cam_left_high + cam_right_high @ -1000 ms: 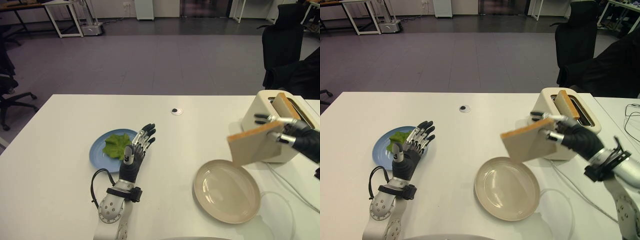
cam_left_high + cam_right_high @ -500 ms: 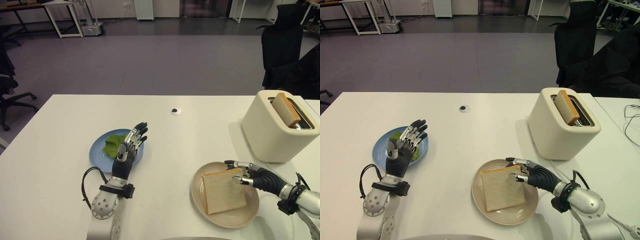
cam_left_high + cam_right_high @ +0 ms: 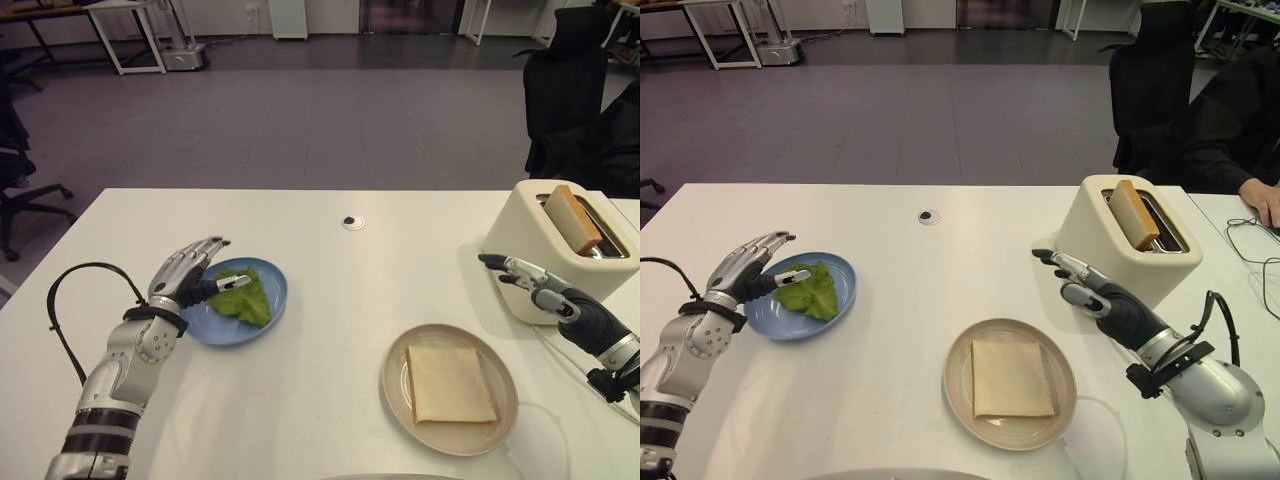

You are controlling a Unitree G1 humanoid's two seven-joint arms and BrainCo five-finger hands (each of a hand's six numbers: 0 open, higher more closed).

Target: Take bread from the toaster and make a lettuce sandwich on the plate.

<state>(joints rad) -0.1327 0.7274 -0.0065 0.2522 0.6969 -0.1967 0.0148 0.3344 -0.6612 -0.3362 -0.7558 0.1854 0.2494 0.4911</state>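
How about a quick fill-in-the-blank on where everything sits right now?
The lettuce lies on the ____ plate. The toaster holds ____ slice of bread; a second slice lies flat on the beige plate. The ____ hand hovers beside the toaster, holding nothing.
Missing words: blue; one; right.

**Two robot arms with many-fingered hands**

- Left hand (image 3: 190,275): silver-grey jointed fingers, black palm.
- Left wrist band (image 3: 155,316): black.
- Left forearm (image 3: 138,352): rounded silver shell with a round disc on its side and black ribbed rings lower down.
- Left cable (image 3: 88,265): thin, black, in a wide loop.
- Right hand (image 3: 1095,292): silver-grey finger segments, dark tips, black palm.
- Right wrist band (image 3: 1160,365): black.
- Right forearm (image 3: 1215,395): smooth silver shell.
- Right cable (image 3: 1220,305): thin, black, in a loop.
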